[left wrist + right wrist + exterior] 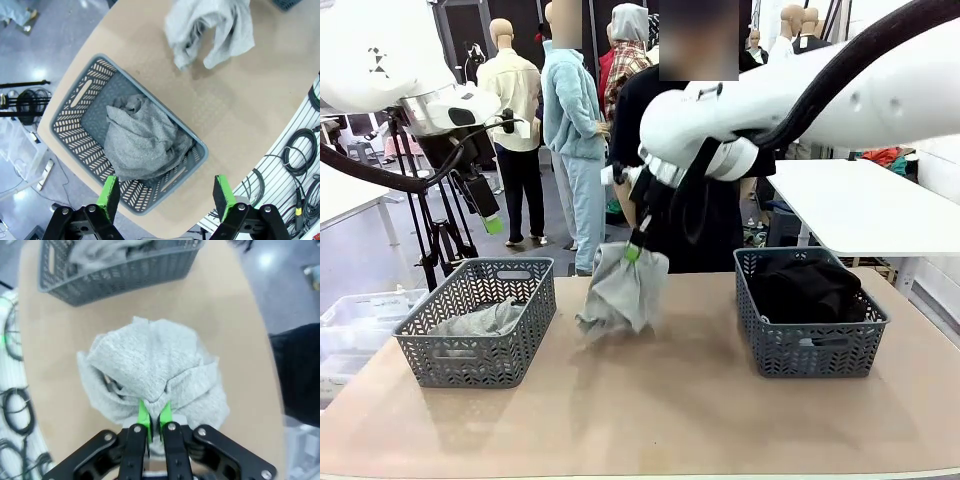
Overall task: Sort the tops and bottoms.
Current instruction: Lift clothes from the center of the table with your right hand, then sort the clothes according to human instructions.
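Note:
My right gripper [632, 253] is shut on a light grey garment [623, 290] and holds it up so it hangs over the middle of the table, its lower folds just above the tabletop. In the right wrist view the garment [150, 370] bunches just past the green fingertips [144, 415]. Another grey garment [480, 321] lies in the left basket [470, 362]. A black garment [807, 290] fills the right basket [813, 345]. My left gripper [166, 195] hangs open, high above the left basket [70, 145], with nothing between its pads; the front view shows the left gripper [492, 222] behind that basket.
A person in black stands at the far side of the table [650, 410], behind the right arm. A white table [860, 205] stands at the back right. Cables [300, 145] lie on a white ribbed surface beside the table's near edge.

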Tool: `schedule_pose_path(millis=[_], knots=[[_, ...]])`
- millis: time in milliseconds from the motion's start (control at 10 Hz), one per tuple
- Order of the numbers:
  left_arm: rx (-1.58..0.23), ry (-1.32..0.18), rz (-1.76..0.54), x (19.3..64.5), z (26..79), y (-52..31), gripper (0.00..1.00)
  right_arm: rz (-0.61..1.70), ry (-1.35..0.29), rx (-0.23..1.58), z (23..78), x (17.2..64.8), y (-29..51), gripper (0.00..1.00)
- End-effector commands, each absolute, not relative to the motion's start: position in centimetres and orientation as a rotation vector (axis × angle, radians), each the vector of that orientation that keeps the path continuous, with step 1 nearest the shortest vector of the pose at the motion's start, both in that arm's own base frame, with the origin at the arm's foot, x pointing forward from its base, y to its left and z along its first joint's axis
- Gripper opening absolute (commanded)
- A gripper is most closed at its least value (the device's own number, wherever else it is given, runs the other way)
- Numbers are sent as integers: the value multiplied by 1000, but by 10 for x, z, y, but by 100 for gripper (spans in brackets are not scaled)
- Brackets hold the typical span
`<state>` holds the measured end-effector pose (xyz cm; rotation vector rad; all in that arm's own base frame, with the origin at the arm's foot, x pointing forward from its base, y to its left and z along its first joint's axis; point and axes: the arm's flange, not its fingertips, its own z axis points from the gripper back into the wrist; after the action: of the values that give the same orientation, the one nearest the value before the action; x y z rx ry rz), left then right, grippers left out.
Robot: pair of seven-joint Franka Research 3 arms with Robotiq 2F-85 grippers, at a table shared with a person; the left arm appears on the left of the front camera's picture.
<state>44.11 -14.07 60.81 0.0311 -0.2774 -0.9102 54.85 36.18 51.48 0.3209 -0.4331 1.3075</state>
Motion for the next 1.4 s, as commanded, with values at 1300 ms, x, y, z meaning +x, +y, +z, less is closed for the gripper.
schedule_pose_path(millis=[1300], knots=[[22,-279,-918,440,608,-139,97,1362,-683,130,612,469,353,0]])
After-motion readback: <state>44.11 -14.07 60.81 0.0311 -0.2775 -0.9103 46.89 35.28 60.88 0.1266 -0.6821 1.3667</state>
